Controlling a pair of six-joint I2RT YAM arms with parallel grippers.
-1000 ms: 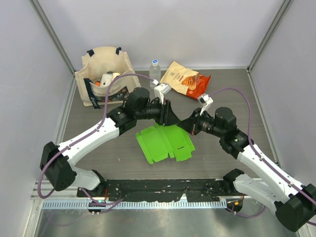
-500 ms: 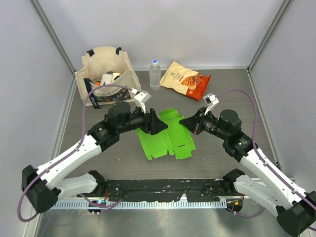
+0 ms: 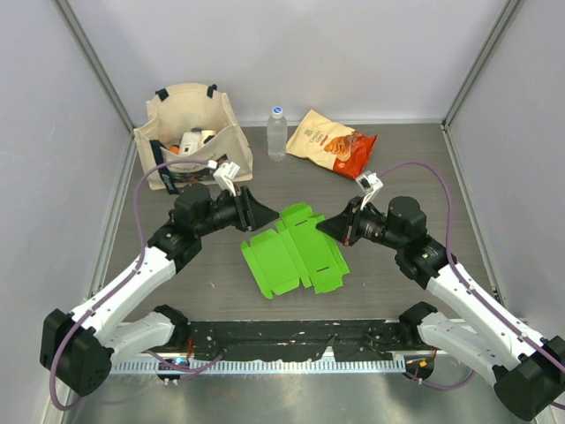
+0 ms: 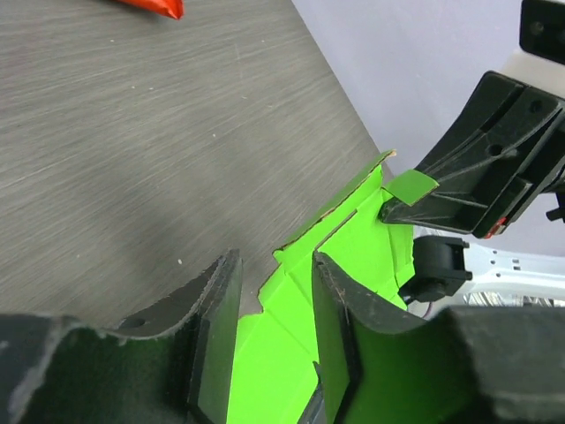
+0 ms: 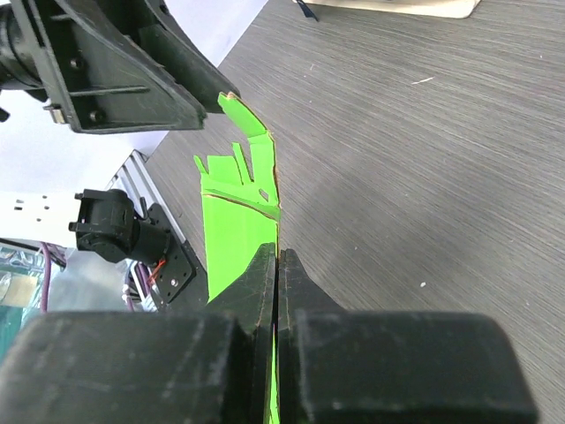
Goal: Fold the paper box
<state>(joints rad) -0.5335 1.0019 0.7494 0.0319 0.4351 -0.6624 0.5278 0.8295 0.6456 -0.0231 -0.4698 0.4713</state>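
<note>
**Early fold: right pinches a flap, left free and lining up**

The paper box [image 3: 296, 256] is held up above mid-table [image 3: 397, 177] by the right gripper, mostly flat, with its creases barely worked. We judge the folding hardly begun. The right gripper [image 3: 325, 228] is clamped thin on a flap at the box's far right edge, and the right wrist view shows green card running in between its closed fingers, tilted up off the table. The left gripper [image 3: 265, 215] stands partly spread with nothing between its fingers, just off the box's far left edge. Both arms reach inward from their bases with forearms low and fingers pointing at each other across the card. The next move calls for the left to take or press a flap on its side while the right holds firm, or else the sheet may slide.
</note>
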